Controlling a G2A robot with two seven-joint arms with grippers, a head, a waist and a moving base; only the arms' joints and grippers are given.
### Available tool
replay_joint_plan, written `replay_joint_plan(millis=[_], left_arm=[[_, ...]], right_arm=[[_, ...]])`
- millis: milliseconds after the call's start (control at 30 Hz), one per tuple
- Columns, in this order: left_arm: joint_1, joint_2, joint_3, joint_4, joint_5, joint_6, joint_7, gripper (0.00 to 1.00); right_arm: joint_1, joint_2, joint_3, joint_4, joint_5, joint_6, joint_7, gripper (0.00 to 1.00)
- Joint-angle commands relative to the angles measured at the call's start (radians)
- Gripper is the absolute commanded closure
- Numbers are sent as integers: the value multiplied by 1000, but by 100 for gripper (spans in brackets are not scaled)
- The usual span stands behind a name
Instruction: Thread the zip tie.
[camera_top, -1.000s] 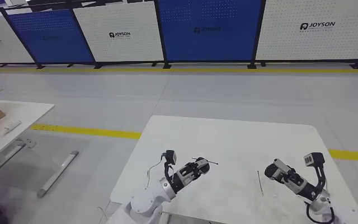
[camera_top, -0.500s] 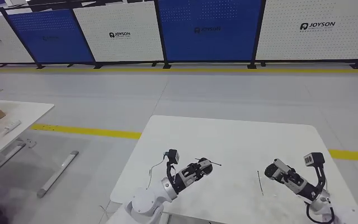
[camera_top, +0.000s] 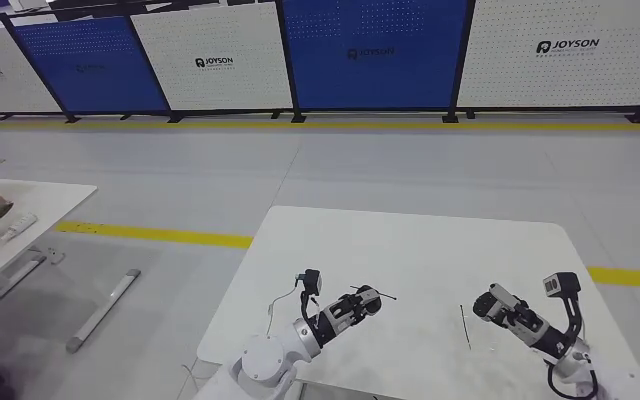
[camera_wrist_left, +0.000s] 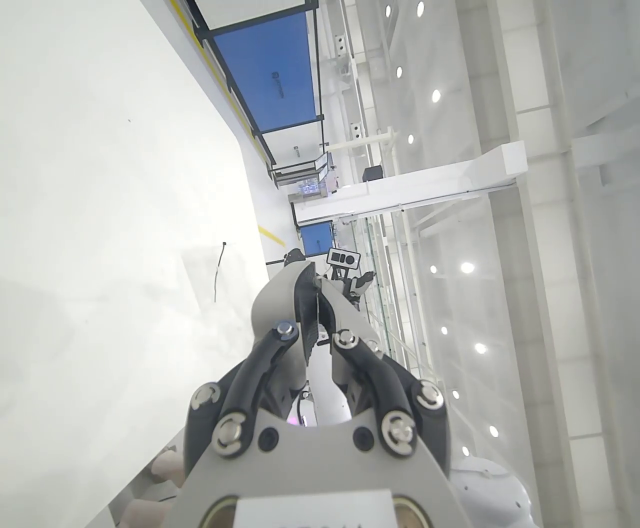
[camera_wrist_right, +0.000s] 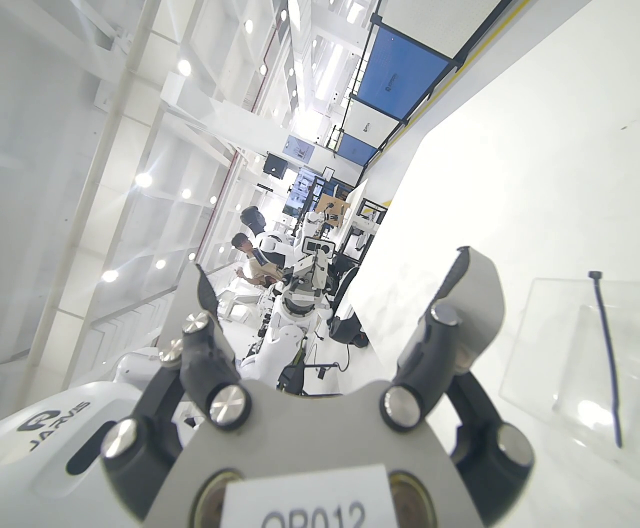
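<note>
My left gripper (camera_top: 366, 298) is held well above the white table (camera_top: 420, 240) near its front left, shut on a thin black zip tie (camera_top: 388, 296) that sticks out on both sides. In the left wrist view the left gripper (camera_wrist_left: 316, 289) pinches that tie (camera_wrist_left: 317, 312) edge-on between its pads. A second black zip tie (camera_top: 465, 326) lies flat on the table, just left of my right gripper (camera_top: 483, 305). The right gripper (camera_wrist_right: 334, 270) stands open with nothing in it, and the lying zip tie (camera_wrist_right: 606, 350) is beside it.
The lying tie rests on a clear plastic sheet (camera_wrist_right: 550, 345). White tabletop stretches between and beyond the two arms. The table's front and left edges are close to the left arm. Blue and white partition panels (camera_top: 375, 55) stand far behind.
My left gripper has shifted slightly to the right with the zip tie in it. The right arm and the lying tie have not moved.
</note>
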Motion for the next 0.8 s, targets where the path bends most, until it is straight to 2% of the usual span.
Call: replay_joint_plan(millis=[0, 133, 233, 367, 533, 633, 767], left_arm=[[0, 0, 0, 0, 0, 0, 0, 100], [0, 0, 0, 0, 0, 0, 0, 100], [0, 0, 0, 0, 0, 0, 0, 100], [0, 0, 0, 0, 0, 0, 0, 100], [0, 0, 0, 0, 0, 0, 0, 100], [0, 0, 0, 0, 0, 0, 0, 100], [0, 0, 0, 0, 0, 0, 0, 100]], right_arm=[[0, 0, 0, 0, 0, 0, 0, 0], [0, 0, 0, 0, 0, 0, 0, 0], [-1, 4, 4, -26, -72, 7, 5, 0], [0, 20, 44, -61, -157, 13, 107, 0], [-8, 42, 132, -88, -142, 4, 250, 0], [11, 59, 163, -116, -249, 7, 362, 0], [13, 60, 162, -119, -257, 5, 376, 0]])
